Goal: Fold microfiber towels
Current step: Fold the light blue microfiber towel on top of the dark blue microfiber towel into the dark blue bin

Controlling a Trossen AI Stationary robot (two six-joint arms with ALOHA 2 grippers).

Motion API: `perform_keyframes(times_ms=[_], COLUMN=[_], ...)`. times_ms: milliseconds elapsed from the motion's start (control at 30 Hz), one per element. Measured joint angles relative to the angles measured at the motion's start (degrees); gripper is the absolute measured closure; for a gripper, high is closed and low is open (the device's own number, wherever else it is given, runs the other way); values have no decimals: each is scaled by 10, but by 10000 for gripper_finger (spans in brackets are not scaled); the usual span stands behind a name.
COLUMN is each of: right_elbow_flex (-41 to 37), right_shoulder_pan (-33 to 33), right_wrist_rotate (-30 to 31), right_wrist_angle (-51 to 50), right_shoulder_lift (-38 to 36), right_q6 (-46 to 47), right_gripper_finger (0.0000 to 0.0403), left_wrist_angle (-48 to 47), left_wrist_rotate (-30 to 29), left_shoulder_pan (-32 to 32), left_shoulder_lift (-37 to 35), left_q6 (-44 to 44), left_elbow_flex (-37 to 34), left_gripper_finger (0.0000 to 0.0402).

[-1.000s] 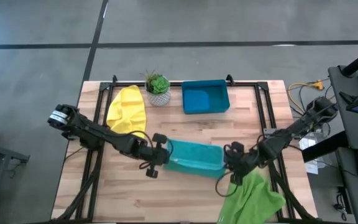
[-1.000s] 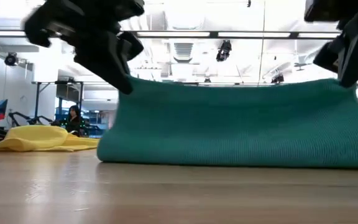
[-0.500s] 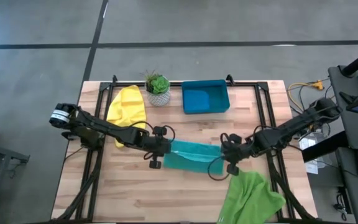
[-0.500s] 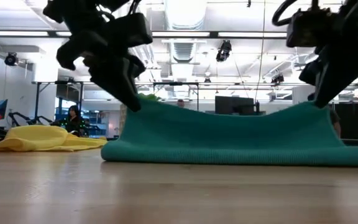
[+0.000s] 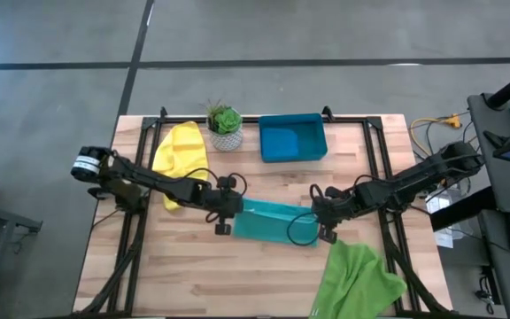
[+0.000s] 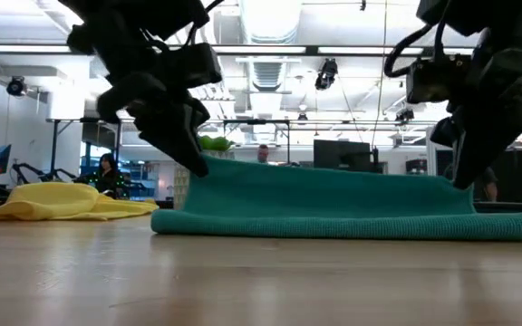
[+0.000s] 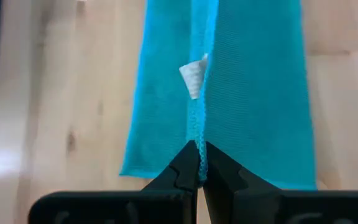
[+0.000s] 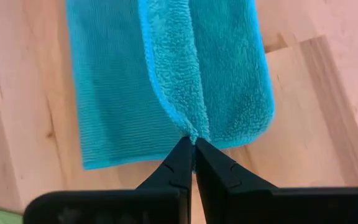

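We see both grippers, left gripper (image 5: 228, 211) and right gripper (image 5: 320, 215), pinching the teal towel (image 5: 273, 222) mid-fold. We judge the yellow towel (image 5: 181, 152) and light green towel (image 5: 354, 279) remain unfolded.

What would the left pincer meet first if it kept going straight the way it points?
Most likely the teal towel lying on the table, since the left pincer aims mostly down at it; depth is hard to judge.

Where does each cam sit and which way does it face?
High: overhead, straight down; both arms, teal towel, yellow towel, green towel, tray.
Low: table height, level; both grippers above the teal towel.
Left wrist: past the left gripper, shut on the towel edge.
Right wrist: the right gripper likewise.
All share the teal towel.
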Motion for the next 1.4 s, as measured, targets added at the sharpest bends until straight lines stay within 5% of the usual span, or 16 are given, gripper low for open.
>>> perform_keyframes(times_ms=[533, 1067, 1233, 1400], right_elbow_flex=[-3, -7, -7, -7], right_shoulder_pan=[-74, -116, -67, -22], right_wrist_rotate=[5, -1, -15, 1], right_wrist_angle=[-2, -19, 111, 200], right_shoulder_lift=[-2, -48, -58, -27], right_q6=[16, 114, 139, 181], right_gripper_finger=[391, 246, 243, 260], left_wrist_angle=[42, 1, 32, 47], left_wrist_rotate=[2, 17, 114, 130], left_shoulder_pan=[76, 112, 109, 109], left_shoulder_lift=[32, 18, 23, 38], left_q6=[1, -14, 17, 34], left_elbow_flex=[0, 0, 0, 5], left_gripper_finger=[391, 220, 225, 259])
